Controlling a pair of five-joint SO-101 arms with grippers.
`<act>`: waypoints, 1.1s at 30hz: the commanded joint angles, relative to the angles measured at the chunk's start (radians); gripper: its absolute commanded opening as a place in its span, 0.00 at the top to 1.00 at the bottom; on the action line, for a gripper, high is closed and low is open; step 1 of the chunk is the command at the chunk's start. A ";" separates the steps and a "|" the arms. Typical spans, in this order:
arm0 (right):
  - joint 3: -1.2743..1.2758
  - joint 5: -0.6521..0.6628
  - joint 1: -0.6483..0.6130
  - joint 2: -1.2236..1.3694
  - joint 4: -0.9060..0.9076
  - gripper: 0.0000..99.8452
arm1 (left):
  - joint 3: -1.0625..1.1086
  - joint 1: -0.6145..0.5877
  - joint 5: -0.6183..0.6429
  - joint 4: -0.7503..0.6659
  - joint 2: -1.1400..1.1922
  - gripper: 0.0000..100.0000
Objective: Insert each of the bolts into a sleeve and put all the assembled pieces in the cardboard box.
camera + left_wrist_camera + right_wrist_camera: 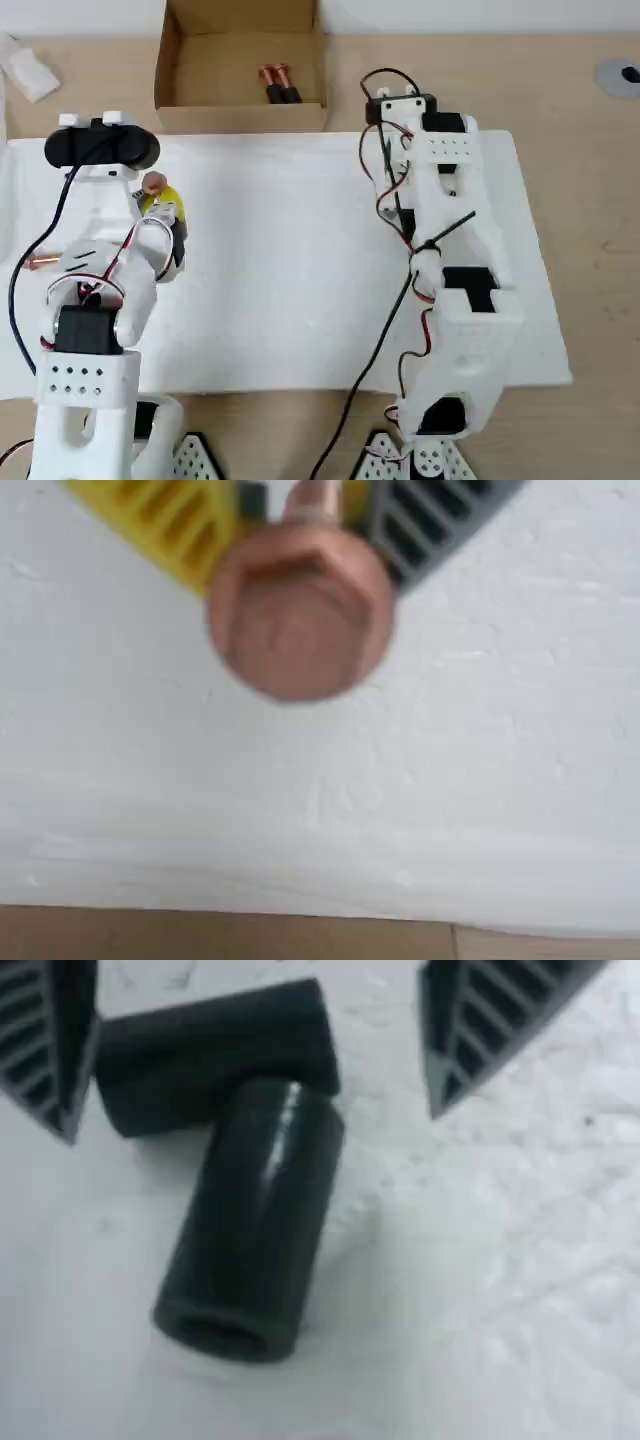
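White mat (300,290) fronts the box (240,118), which holds two finished pieces (280,84). On the mat the right gripper (250,1120) gapes over two touching sleeves (250,1230); closing could catch both or roll one off. At the mat's left, the left gripper (300,520) clamps a bolt (300,620) by its shank; it may tilt and jam.

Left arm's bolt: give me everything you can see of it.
The bolt is copper-coloured, metallic-looking, with a hexagonal head facing the wrist camera and its shank running back between the left tool's yellow finger and grey finger, which clamp it. It hangs above the white mat, touching nothing else visible. No sleeve shows on it.
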 commanded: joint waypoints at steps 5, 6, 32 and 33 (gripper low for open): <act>-0.008 0.048 0.019 -0.002 -0.012 0.74 | -0.021 0.011 0.003 -0.018 -0.027 0.99; -0.008 0.048 0.019 -0.002 -0.009 0.74 | -0.021 0.011 0.003 -0.018 -0.027 0.99; -0.087 0.118 0.005 0.064 0.009 0.83 | -0.052 0.011 0.005 0.046 -0.027 0.99; -0.090 0.118 0.005 0.064 0.009 0.83 | -0.052 0.011 0.005 0.046 -0.027 0.99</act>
